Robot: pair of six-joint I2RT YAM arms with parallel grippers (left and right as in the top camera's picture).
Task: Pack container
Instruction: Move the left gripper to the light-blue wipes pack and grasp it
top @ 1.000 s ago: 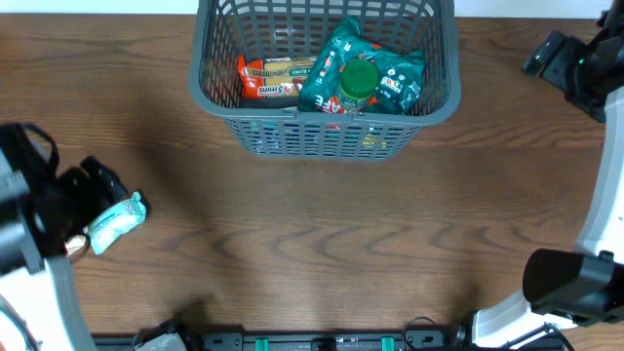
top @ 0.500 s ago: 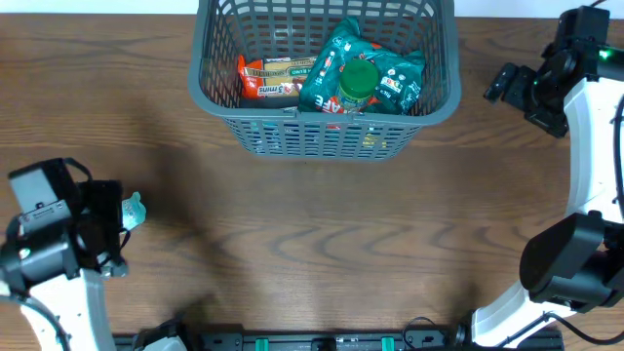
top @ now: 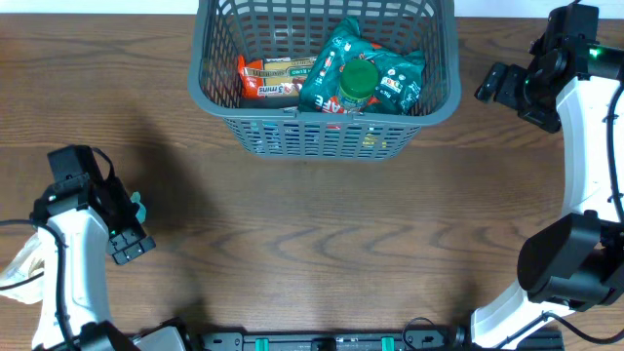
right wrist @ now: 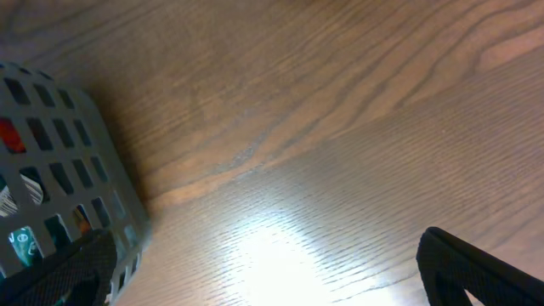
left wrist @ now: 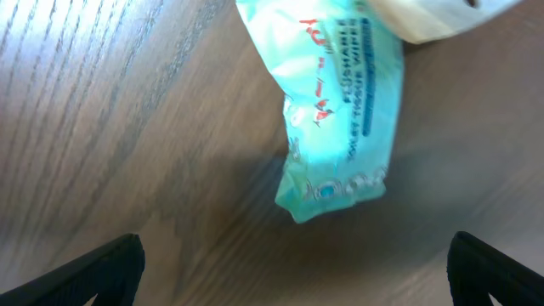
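Observation:
The dark grey basket point(top: 322, 132) stands at the back centre. It holds an orange snack pack point(top: 273, 80), teal bags point(top: 385, 73) and a green-lidded jar point(top: 357, 83). Its corner shows in the right wrist view point(right wrist: 51, 178). A teal packet point(left wrist: 340, 110) lies on the table just ahead of my open, empty left gripper point(left wrist: 293, 285). In the overhead view only the packet's tip point(top: 137, 207) shows beside the left gripper point(top: 125, 229). My right gripper point(top: 492, 86) is open and empty, just right of the basket above the table point(right wrist: 272, 272).
A cream bag point(top: 19, 268) lies at the left table edge under the left arm; a cream edge shows beyond the packet point(left wrist: 433, 17). Black equipment runs along the front edge point(top: 322, 341). Wood table point(top: 322, 234) spreads in front of the basket.
The left arm has swung round over the teal packet, now covering most of it. The right gripper has moved left, closer to the basket's right side.

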